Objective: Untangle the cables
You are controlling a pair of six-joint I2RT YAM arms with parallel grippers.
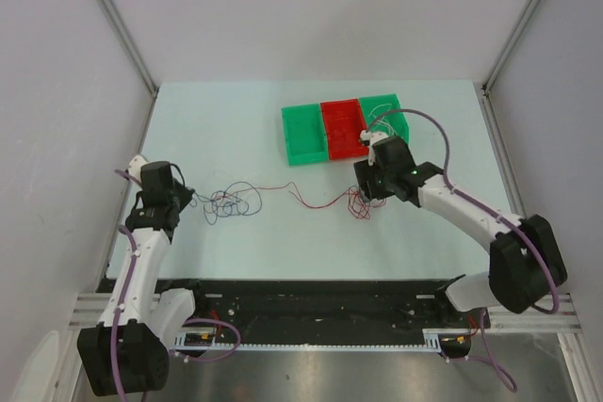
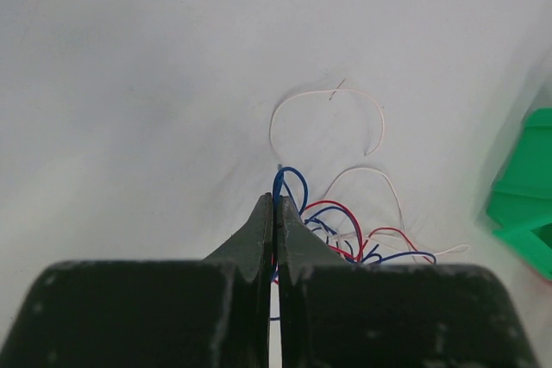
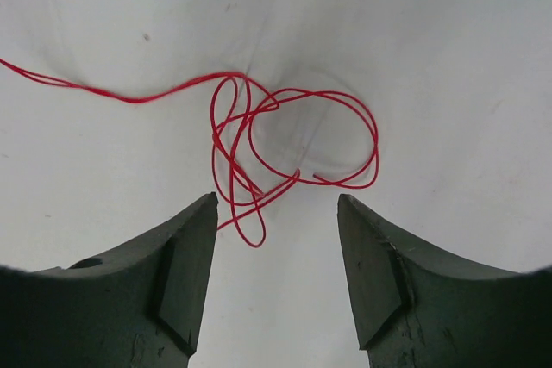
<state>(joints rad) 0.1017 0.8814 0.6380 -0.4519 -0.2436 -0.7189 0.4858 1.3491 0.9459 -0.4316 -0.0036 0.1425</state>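
Thin cables (image 1: pixel 232 202) lie across the pale table (image 1: pixel 236 120) in the overhead view. They are bunched in a small knot of red, dark blue and whitish loops just beside the left gripper (image 1: pixel 188 198). From the knot one red wire (image 1: pixel 300 196) trails right to a second small cluster of curls under the right gripper (image 1: pixel 366 191).

From the left wrist, the left gripper (image 2: pixel 276 202) has its dark fingers pressed together with no gap. It pinches a blue wire (image 2: pixel 277 183) that rises from the tips in a narrow arch and drops back into the tangle. Behind it a whitish wire (image 2: pixel 312 91) bends into a wide open arc on the table, and red and blue strands cross in tight loops to the right.

From the right wrist, the right gripper (image 3: pixel 276 204) is spread wide and holds nothing. The red wire (image 3: pixel 131 101) comes in from the left and coils into several overlapping hair-thin loops. The lowest loop dips into the gap between the fingers, nearer the left one, but whether it touches that finger cannot be told.

A row of green and red bins (image 1: pixel 303 135) sits at the far side of the table, just beyond the right gripper. Whitish strands seem to show in the right-hand green one, too fine to make out
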